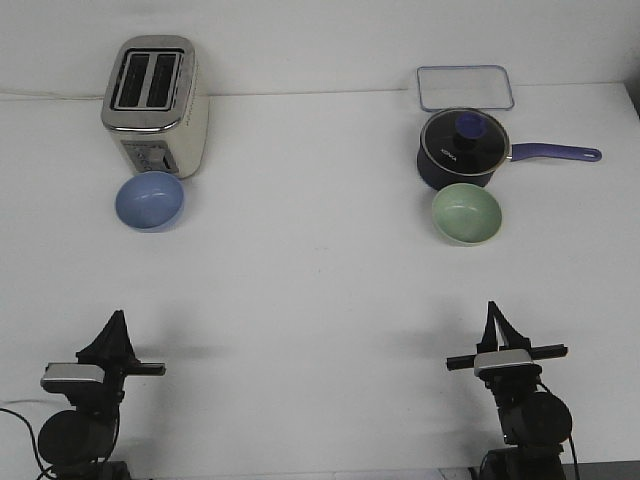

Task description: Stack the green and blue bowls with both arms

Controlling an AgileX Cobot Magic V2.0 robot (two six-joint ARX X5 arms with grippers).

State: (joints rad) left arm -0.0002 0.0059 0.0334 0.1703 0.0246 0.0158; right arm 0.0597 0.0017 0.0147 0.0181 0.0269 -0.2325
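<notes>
The light blue bowl (149,200) sits upright on the white table at the left, just in front of a toaster. The pale green bowl (466,213) sits upright at the right, just in front of a navy saucepan. My left gripper (117,320) is near the table's front left edge, far in front of the blue bowl. My right gripper (494,312) is near the front right edge, far in front of the green bowl. Both grippers look shut with fingers together, and both are empty.
A silver and cream toaster (154,103) stands at the back left. A dark navy saucepan (462,148) with a glass lid and a handle pointing right stands at the back right. A flat clear lid (465,87) lies behind it.
</notes>
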